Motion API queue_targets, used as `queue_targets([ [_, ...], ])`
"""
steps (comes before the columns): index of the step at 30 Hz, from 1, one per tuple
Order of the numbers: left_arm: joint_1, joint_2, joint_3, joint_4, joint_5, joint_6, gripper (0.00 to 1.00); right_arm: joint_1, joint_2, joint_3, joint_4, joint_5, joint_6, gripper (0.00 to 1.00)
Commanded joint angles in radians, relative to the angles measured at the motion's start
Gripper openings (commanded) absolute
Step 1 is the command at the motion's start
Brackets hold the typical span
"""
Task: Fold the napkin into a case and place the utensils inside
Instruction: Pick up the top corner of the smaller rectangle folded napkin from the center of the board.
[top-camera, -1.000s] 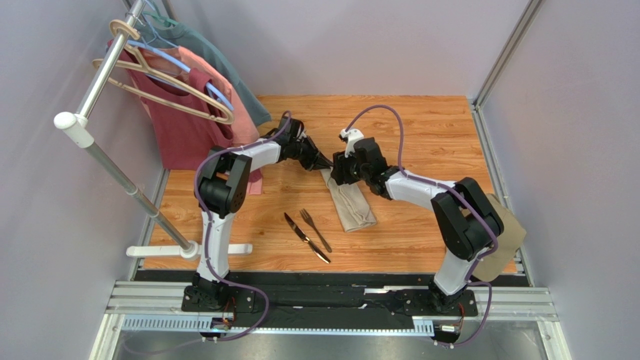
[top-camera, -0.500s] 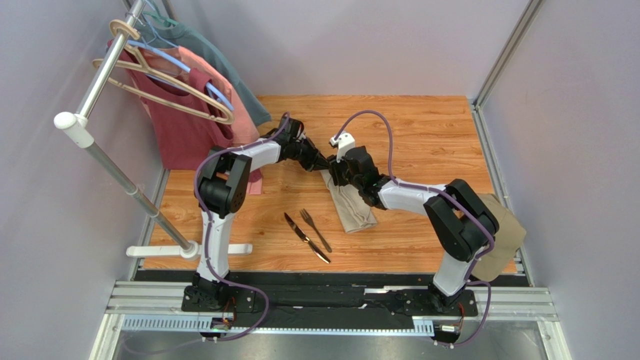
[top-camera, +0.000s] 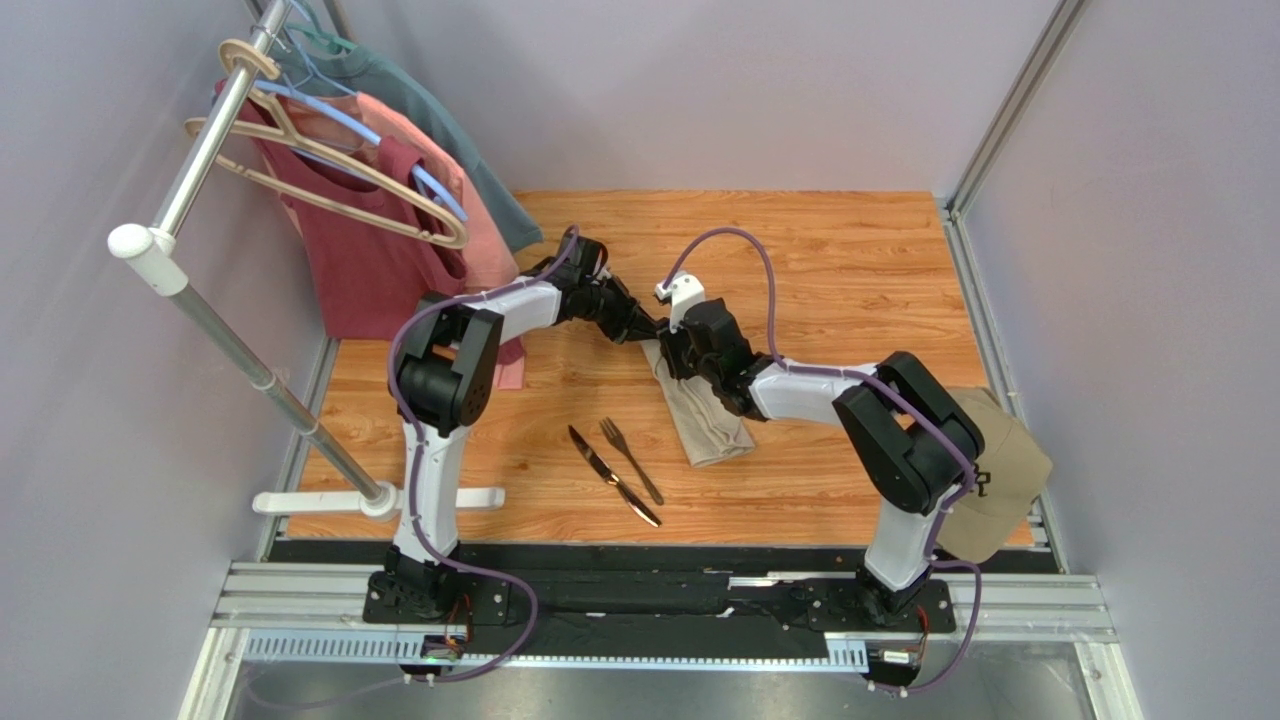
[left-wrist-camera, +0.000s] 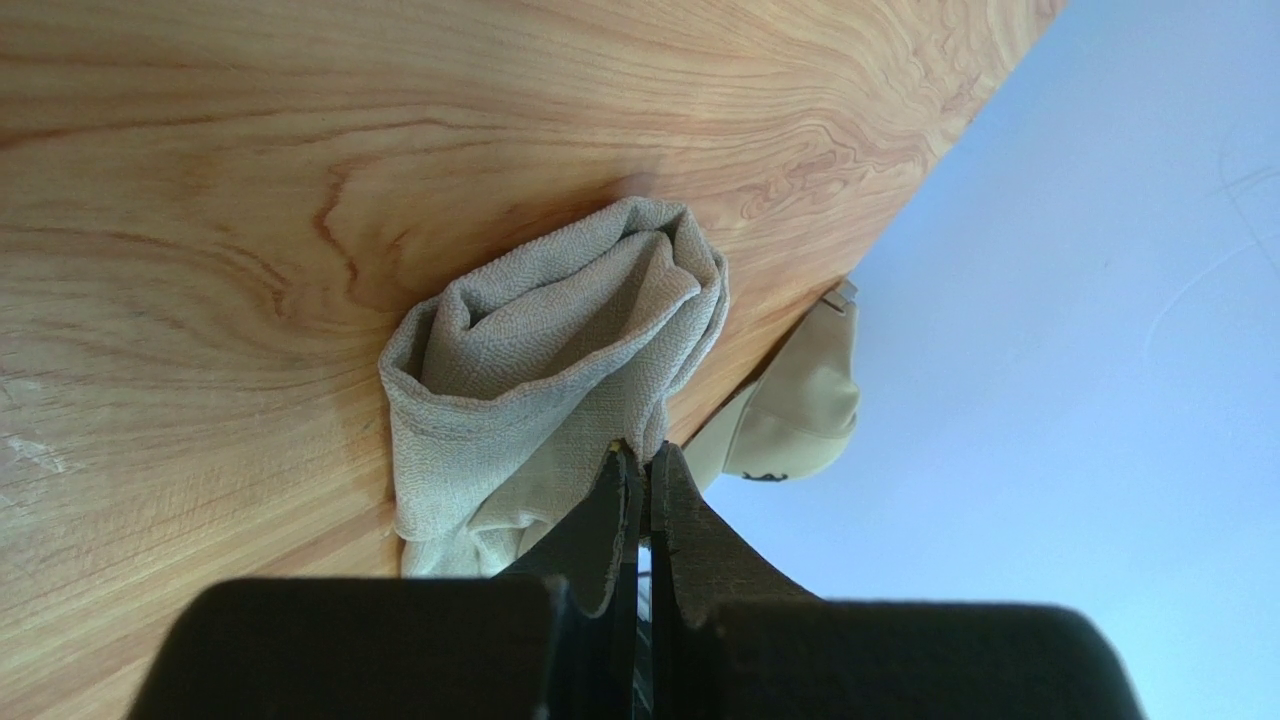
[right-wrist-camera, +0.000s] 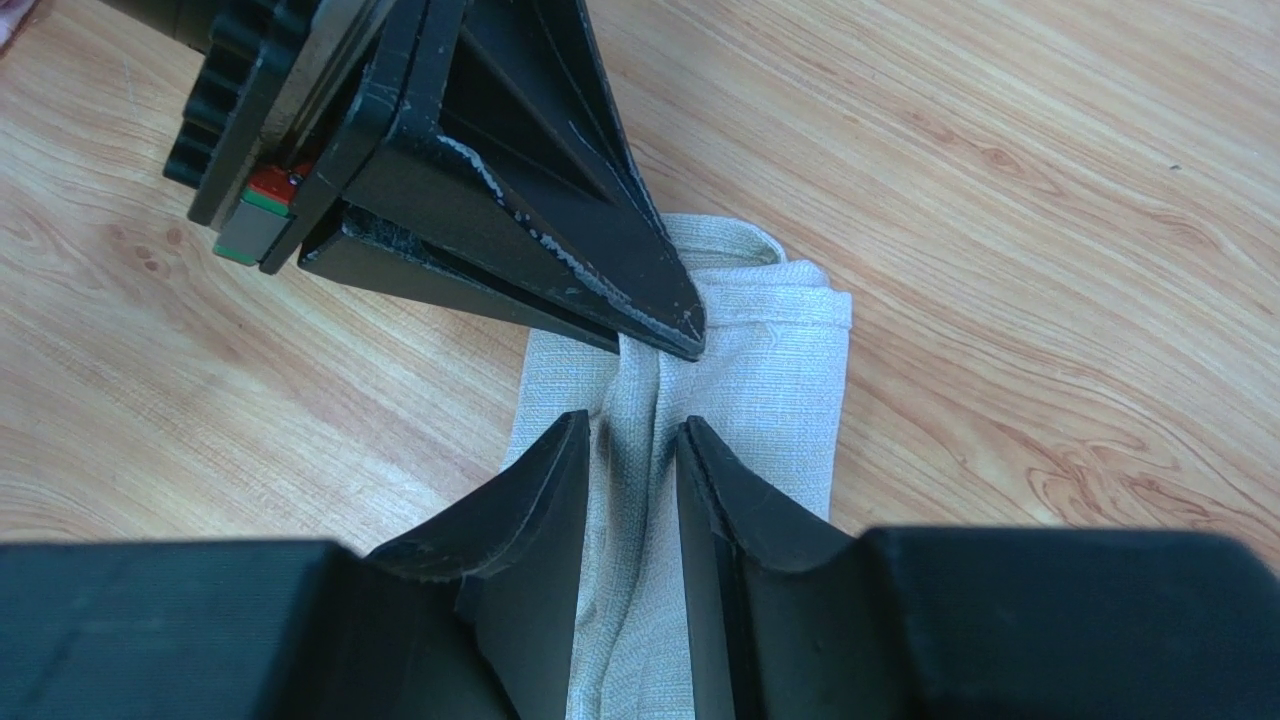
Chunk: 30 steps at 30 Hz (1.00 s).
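On the wood-grain table one coarse-woven beige napkin lies as a narrow folded strip. The left gripper is clamped tight on its far end. The right gripper, slightly parted, straddles a raised crease. One slim dark fork and one knife lie nearby.

Both arms reach forward and inward, elbows raised and forearms stretched low, so that the left gripper and the right gripper meet almost tip to tip. The left fingers are pressed together into a point that angles downward. The right jaws stand a narrow gap apart, pointing down just beside the left tips.
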<state>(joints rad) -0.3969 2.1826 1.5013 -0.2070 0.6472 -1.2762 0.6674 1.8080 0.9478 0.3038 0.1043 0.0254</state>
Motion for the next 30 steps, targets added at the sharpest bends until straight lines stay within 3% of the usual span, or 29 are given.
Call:
queue_targets([
  [1,0.007,-0.055,0.033,-0.025,0.019,-0.034,0.00,0.009,0.013,0.009,0.035,0.014,-0.012,0.32],
  [24,0.007,-0.060,0.014,-0.002,0.043,-0.077,0.00,0.014,0.047,0.045,0.014,0.058,-0.007,0.29],
  [30,0.007,-0.057,0.008,-0.005,0.025,-0.052,0.00,0.017,0.016,0.036,0.001,0.067,0.013,0.10],
])
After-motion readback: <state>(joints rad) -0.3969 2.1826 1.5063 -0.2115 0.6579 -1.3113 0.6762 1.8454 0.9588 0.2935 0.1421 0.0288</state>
